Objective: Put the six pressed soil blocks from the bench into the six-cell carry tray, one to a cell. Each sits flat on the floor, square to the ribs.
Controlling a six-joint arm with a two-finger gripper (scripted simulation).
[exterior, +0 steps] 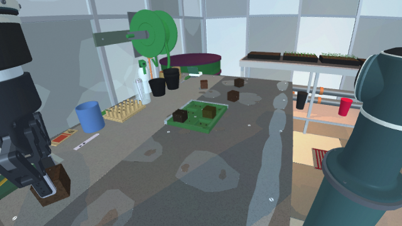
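In the middle of the grey bench lies the green six-cell carry tray (197, 117), with one soil block (180, 115) in its near-left cell and another (208, 111) in a middle cell. Beyond the tray, three more brown blocks rest on the bench: one (233, 95) just past the tray, one (204, 84) further left and one (239, 82) near the far edge. At the near-left corner of the bench my gripper (44, 185) hangs above the surface. It is closed on a sixth soil block (55, 185) and holds it.
A blue cup (89, 116) stands by the left edge with a wooden peg rack (124, 110) behind it. Two black pots (165, 81), a spray bottle (143, 84) and a green hose reel (154, 33) crowd the far-left corner. My arm's teal base (361, 163) fills the right side.
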